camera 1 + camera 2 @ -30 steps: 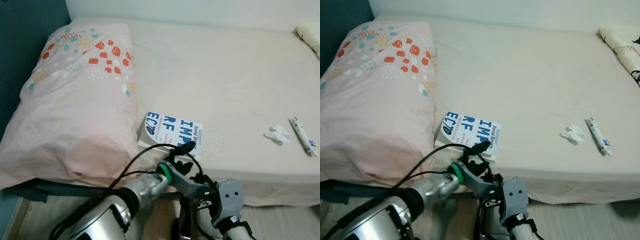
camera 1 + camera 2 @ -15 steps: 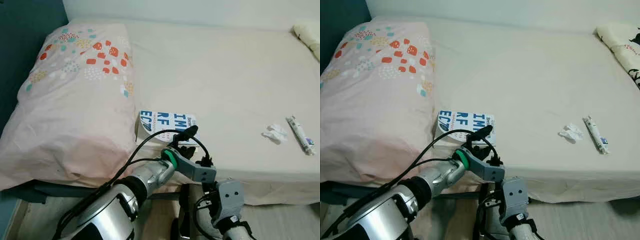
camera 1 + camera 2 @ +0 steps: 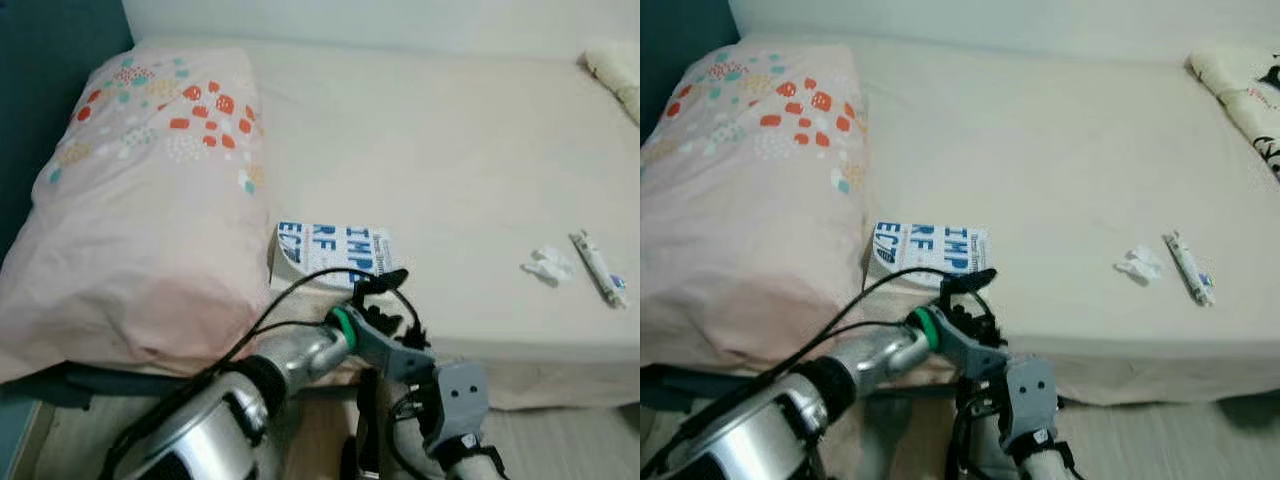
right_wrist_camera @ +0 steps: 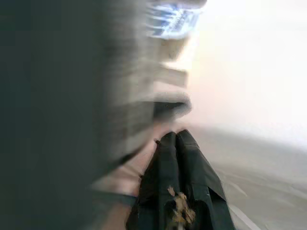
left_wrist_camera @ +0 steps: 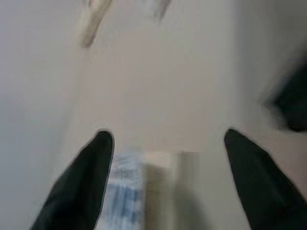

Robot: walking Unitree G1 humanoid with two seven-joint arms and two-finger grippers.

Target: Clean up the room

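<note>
White paperback book with blue lettering (image 3: 330, 252) on cream bed (image 3: 450, 150) beside pink patterned pillow (image 3: 140, 200), left gripper (image 5: 168, 158) fingers apart just before book, right gripper (image 4: 178, 143) fingers together below bed edge.

Your robot's left silver arm (image 3: 290, 355) carries a green wrist ring, looped black cables, and a black two-fingered left end effector (image 5: 165, 187). Grey boxy right wrist housing (image 3: 462, 392) shows screws.

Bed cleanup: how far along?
Nothing looks cleared yet. The book lies on the bed beside the pillow; the crumpled tissue and small tube lie near the front edge. In hand: the left hand, open, is at the book's near edge, not gripping. The right hand, shut, hangs low. All three items remain.
</note>
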